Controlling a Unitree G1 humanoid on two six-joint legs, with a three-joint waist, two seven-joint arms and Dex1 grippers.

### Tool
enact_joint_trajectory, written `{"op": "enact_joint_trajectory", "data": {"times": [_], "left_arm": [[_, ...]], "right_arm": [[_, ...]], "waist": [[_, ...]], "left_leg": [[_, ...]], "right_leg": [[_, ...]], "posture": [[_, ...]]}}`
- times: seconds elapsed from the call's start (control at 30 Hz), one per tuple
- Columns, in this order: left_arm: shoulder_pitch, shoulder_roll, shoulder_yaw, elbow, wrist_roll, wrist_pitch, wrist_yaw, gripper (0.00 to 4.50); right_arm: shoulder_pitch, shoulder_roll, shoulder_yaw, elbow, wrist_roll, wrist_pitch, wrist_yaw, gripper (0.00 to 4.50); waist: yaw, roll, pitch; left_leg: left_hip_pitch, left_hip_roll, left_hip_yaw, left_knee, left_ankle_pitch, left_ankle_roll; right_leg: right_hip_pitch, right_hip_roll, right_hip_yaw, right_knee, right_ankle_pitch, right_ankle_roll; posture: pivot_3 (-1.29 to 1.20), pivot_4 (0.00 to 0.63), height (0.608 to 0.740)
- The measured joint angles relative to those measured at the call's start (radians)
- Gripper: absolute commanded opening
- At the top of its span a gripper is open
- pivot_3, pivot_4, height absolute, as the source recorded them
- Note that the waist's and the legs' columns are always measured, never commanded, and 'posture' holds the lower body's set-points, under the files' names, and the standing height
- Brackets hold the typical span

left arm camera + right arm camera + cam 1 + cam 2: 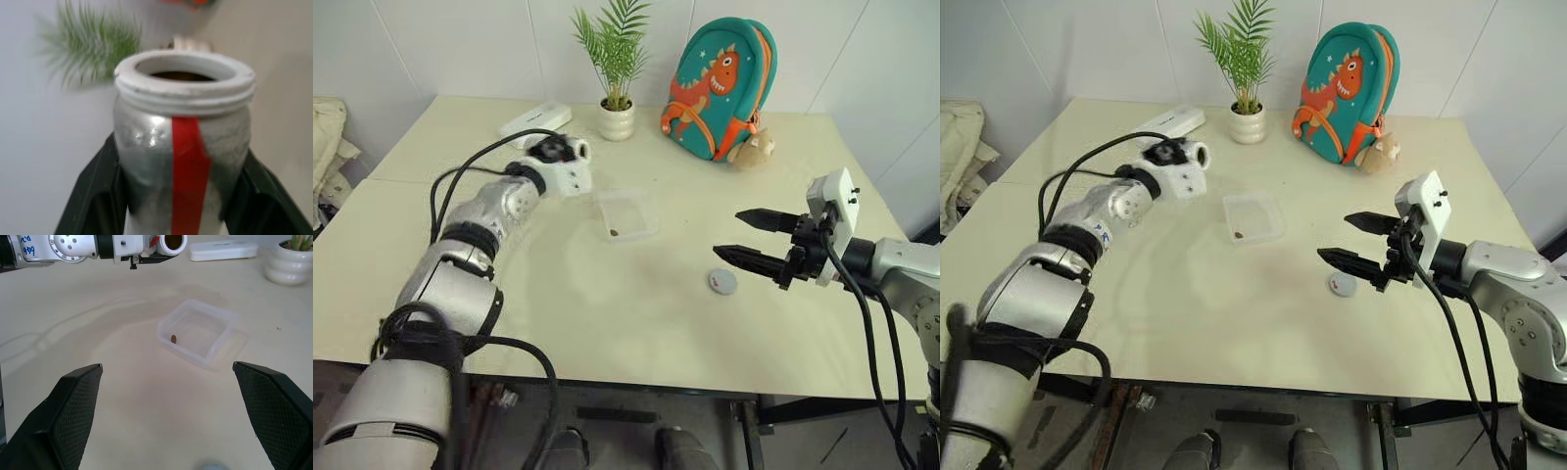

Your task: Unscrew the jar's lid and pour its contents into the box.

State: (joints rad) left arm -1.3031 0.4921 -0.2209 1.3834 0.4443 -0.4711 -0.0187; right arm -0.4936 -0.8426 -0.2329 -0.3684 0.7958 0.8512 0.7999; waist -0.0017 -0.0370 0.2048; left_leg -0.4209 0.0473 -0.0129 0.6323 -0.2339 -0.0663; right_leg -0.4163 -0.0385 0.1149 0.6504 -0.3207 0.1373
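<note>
Jar, small, silver, red-striped [183, 161], lidless, clamped in left gripper [183, 196] beside the clear shallow plastic box [625, 215].
Head view: grey lid [722, 281] on tabletop [607, 313]. Left wrist: jar looks light, rigid, slippery; hold mid-body. Right wrist: right gripper [168, 406] spread, empty.

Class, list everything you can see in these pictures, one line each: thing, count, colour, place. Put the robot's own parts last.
table: one, cream, under everything.
jar: one, silver with a red stripe, lid off, held in the left hand.
lid: one, grey, flat on the table near the right hand.
box: one, clear, mid-table.
contents: a brownish bit, in the box.
plant pot: one, white with a green plant, far edge of the table.
backpack: one, teal with an orange dinosaur, right of the pot.
white case: one, left of the pot.
left hand: one, black fingers, shut on the jar.
right hand: one, black fingers, open, above the table.
</note>
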Motion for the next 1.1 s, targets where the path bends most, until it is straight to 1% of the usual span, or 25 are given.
{"op": "enact_joint_trajectory", "data": {"times": [0.13,0.2,0.27,0.37,0.47,0.57,0.73,0.8,0.87,0.9,1.0,1.1], "left_arm": [[0.086,-0.013,0.235,-0.047,-0.259,0.048,-0.214,1.98],[0.145,-0.016,0.339,-0.093,-0.376,0.082,-0.278,1.98],[0.195,-0.016,0.4,-0.124,-0.445,0.112,-0.312,1.98],[0.262,-0.031,0.445,-0.172,-0.515,0.154,-0.356,1.98],[0.308,-0.054,0.466,-0.246,-0.56,0.194,-0.391,1.98],[0.338,-0.059,0.466,-0.309,-0.573,0.235,-0.412,1.98],[0.356,-0.059,0.468,-0.351,-0.59,0.284,-0.413,1.98],[0.357,-0.059,0.468,-0.354,-0.594,0.3,-0.412,2.71],[0.359,-0.059,0.465,-0.361,-0.594,0.314,-0.413,3.23],[0.362,-0.059,0.463,-0.367,-0.594,0.319,-0.415,3.6],[0.372,-0.059,0.455,-0.391,-0.594,0.329,-0.421,4.47],[0.375,-0.058,0.45,-0.425,-0.593,0.336,-0.422,4.47]], "right_arm": [[-0.045,0.0,0.03,0.064,-0.006,-0.019,0.05,4.49],[-0.055,0.0,0.057,0.096,-0.026,-0.058,0.103,4.49],[-0.064,0.001,0.084,0.125,-0.045,-0.078,0.133,4.49],[-0.094,0.003,0.109,0.165,-0.067,-0.103,0.16,4.49],[-0.133,0.017,0.131,0.184,-0.077,-0.114,0.183,4.49],[-0.156,0.025,0.15,0.199,-0.09,-0.12,0.199,4.49],[-0.157,0.026,0.152,0.218,-0.107,-0.126,0.218,4.49],[-0.157,0.026,0.152,0.221,-0.109,-0.127,0.221,4.5],[-0.157,0.026,0.152,0.221,-0.112,-0.127,0.225,4.5],[-0.157,0.026,0.152,0.221,-0.114,-0.127,0.226,4.5],[-0.157,0.029,0.152,0.221,-0.117,-0.127,0.228,4.5],[-0.157,0.031,0.152,0.221,-0.12,-0.127,0.229,4.5]], "waist": [[0.001,0.0,0.0],[0.0,0.0,0.0],[-0.002,0.0,0.0],[-0.004,0.0,0.0],[-0.004,0.0,0.0],[-0.006,0.0,0.0],[-0.006,0.0,0.0],[-0.006,0.0,0.0],[-0.007,0.0,0.0],[-0.007,0.0,0.0],[-0.009,0.0,0.0],[-0.011,0.0,0.0]], "left_leg": [[0.0,0.0,-0.001,0.004,0.0,0.0],[0.0,0.0,-0.001,0.005,0.0,0.0],[0.0,0.0,-0.002,0.008,0.0,0.0],[0.0,0.0,-0.002,0.013,0.0,0.0],[0.0,0.0,-0.003,0.015,0.001,0.001],[0.0,0.0,-0.003,0.015,0.001,0.002],[0.0,0.0,-0.003,0.015,0.002,0.002],[0.0,0.0,-0.003,0.015,0.002,0.002],[0.0,0.0,-0.003,0.015,0.002,0.002],[0.0,0.0,-0.003,0.015,0.002,0.002],[0.0,0.0,-0.003,0.014,0.002,0.002],[0.0,0.0,-0.003,0.014,0.002,0.002]], "right_leg": [[0.0,0.0,-0.001,0.003,0.0,0.0],[0.001,0.0,-0.001,0.005,0.0,0.0],[0.001,0.0,-0.001,0.007,0.0,0.0],[0.001,0.0,-0.001,0.01,0.0,0.0],[0.002,0.0,-0.001,0.01,0.003,0.001],[0.003,0.0,-0.001,0.009,0.005,0.001],[0.003,0.0,-0.001,0.009,0.005,0.002],[0.003,0.0,-0.001,0.009,0.005,0.002],[0.003,0.0,-0.001,0.008,0.005,0.002],[0.003,0.0,-0.001,0.008,0.005,0.002],[0.003,0.0,-0.001,0.008,0.005,0.002],[0.003,0.0,-0.001,0.008,0.005,0.002]], "posture": [[0.0,0.15,0.74],[0.0,0.15,0.74],[0.0,0.15,0.74],[0.0,0.15,0.74],[0.0,0.15,0.74],[0.0,0.15,0.74],[0.0,0.15,0.74],[0.0,0.15,0.74],[0.0,0.15,0.74],[0.0,0.15,0.74],[0.0,0.15,0.74],[0.0,0.15,0.74]]}}
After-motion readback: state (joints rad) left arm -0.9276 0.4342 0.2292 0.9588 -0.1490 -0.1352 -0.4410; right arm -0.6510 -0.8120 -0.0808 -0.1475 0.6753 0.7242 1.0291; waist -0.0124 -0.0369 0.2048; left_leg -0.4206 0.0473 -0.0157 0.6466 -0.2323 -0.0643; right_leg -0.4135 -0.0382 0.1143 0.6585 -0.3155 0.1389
